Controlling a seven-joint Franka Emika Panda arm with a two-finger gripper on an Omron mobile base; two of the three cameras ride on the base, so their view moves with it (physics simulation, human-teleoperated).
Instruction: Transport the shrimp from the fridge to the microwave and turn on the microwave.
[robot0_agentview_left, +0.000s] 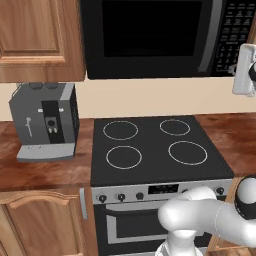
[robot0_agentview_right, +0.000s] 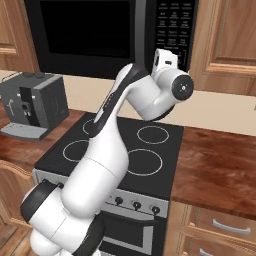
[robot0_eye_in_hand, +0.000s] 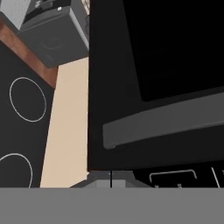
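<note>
The microwave (robot0_agentview_left: 150, 37) hangs above the stove (robot0_agentview_left: 155, 147), and its door is shut. The gripper (robot0_eye_in_hand: 110, 179) is raised to the keypad (robot0_agentview_right: 172, 25) at the right side of the microwave. In the hand view the two finger tips stand pressed together at 6 o'clock, with nothing between them, very near the black front; the long handle (robot0_eye_in_hand: 162, 127) crosses just above them. I cannot see the shrimp; I suppose it is behind the dark window. The thing to handle now is a button, I judge: flat, stiff and small, so it wants no hold at all, only a straight push with the closed tips. The labels are too small to read. The coffee machine (robot0_agentview_left: 45, 122) stands at 9 o'clock from the stove.
</note>
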